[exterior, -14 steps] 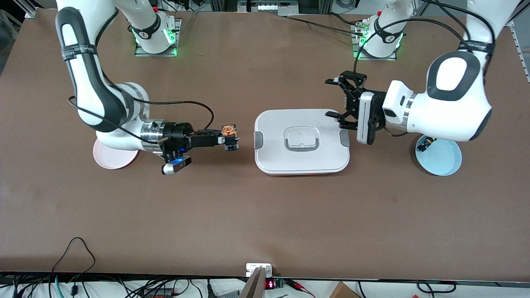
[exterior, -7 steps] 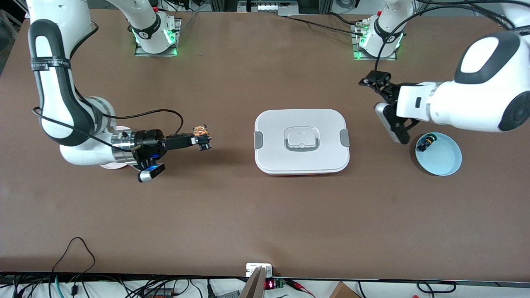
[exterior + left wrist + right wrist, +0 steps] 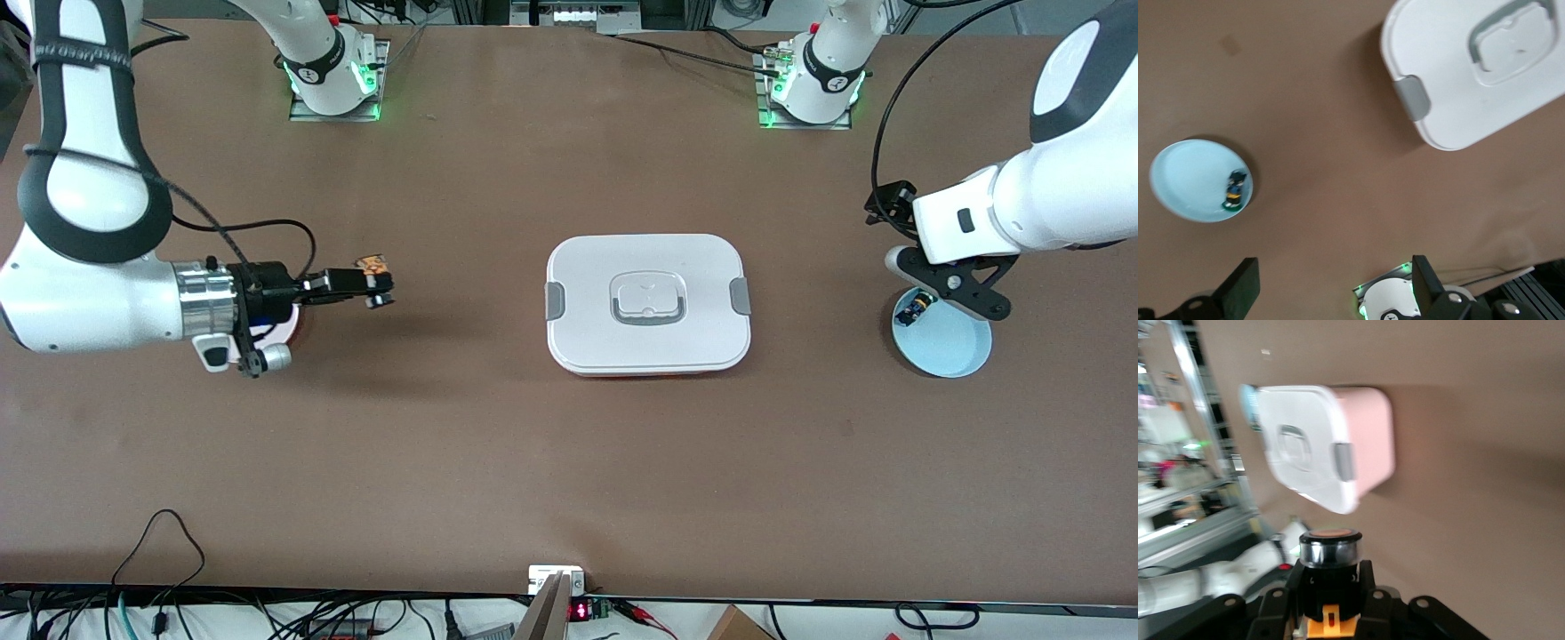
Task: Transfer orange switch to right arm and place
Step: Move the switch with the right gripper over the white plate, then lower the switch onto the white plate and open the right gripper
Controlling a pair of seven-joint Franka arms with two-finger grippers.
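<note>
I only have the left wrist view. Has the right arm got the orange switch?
Observer: Yes. The right gripper is shut on the orange switch.
Operator: Where is it holding it?
Observer: In the air toward the right arm's end of the table, beside the pink plate, which that arm's wrist mostly covers.
Operator: What is under the white lid I see?
Observer: A pink box, seen from the side in the right wrist view, with the lid sitting on it.
</note>
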